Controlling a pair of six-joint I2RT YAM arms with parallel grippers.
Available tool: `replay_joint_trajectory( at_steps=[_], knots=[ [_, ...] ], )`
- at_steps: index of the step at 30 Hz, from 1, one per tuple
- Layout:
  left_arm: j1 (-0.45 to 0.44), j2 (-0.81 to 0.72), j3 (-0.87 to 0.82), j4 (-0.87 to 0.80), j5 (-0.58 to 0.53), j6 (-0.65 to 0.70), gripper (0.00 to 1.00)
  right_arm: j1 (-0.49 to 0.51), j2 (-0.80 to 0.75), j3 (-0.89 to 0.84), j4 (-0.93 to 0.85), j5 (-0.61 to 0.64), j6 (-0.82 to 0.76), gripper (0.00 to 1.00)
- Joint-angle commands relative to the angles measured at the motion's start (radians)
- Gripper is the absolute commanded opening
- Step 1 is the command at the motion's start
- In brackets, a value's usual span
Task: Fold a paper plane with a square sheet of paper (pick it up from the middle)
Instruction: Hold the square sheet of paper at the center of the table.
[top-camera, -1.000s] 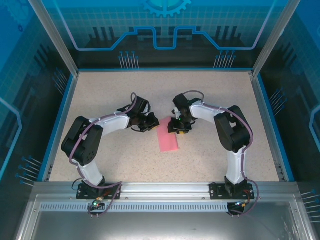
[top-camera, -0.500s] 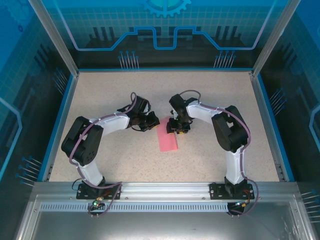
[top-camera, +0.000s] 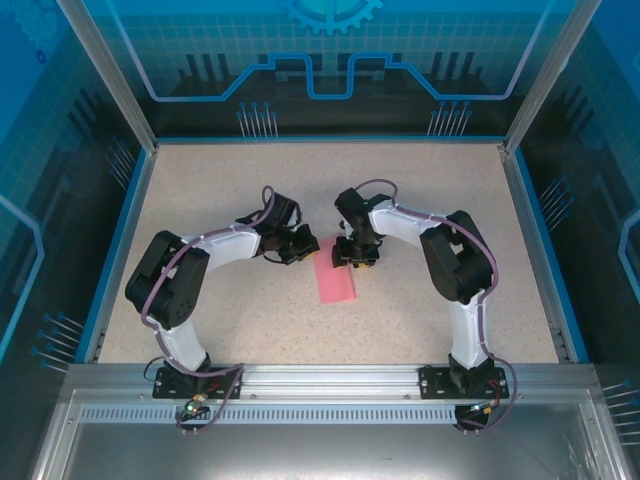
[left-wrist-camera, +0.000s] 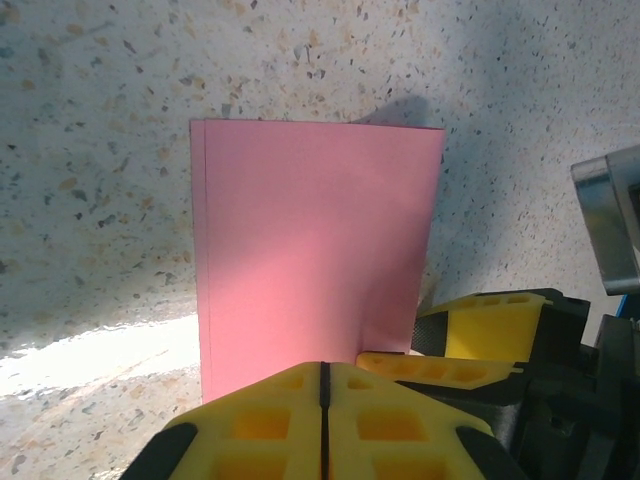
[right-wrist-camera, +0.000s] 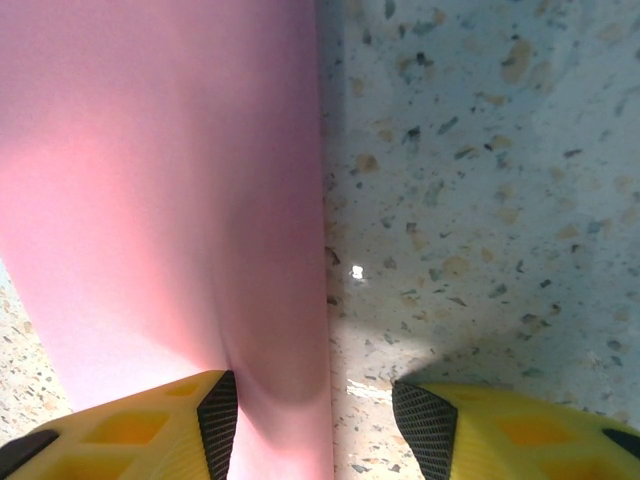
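1. Since a second ago the right arm has swung a little to the left, with the right gripper (top-camera: 354, 254) staying over the square sheet of paper (top-camera: 336, 272). The sheet's far end has been nudged slightly, and the left arm has hardly shifted.
2. The square sheet of paper lies flat on the speckled table (top-camera: 430, 200), about mid-table, as a pink oblong slanting away from the arm bases. In the left wrist view the sheet (left-wrist-camera: 315, 250) shows a thin doubled line along one long edge, so it is folded in two.
3. The left gripper (top-camera: 300, 243) sits at the sheet's far left corner. Seen from its own wrist, the left gripper (left-wrist-camera: 323, 372) has its yellow fingers pressed together, with only a seam between them, right at the sheet's near edge. Whether that edge is nipped between them cannot be told.
4. The right gripper (right-wrist-camera: 315, 410) stands with its fingers parted, astride the sheet's right edge. One black pad is over the pink sheet (right-wrist-camera: 160, 200) and the other is over bare table beside it. It grips nothing.
5. From the left wrist, the right gripper's yellow fingers (left-wrist-camera: 480, 330) show touching the sheet's right-hand edge.
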Motion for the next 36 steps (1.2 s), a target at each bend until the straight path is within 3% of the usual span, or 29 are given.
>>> replay_joint_trajectory(
  at_steps=[1, 36],
  knots=[
    [-0.003, 0.025, 0.005, -0.020, 0.020, -0.007, 0.09, 0.033, 0.157, -0.064, 0.063, 0.023, -0.027, 0.54],
    [-0.024, 0.065, 0.019, -0.028, 0.059, 0.007, 0.07, 0.046, 0.213, -0.042, 0.041, 0.017, 0.005, 0.56]
  ],
)
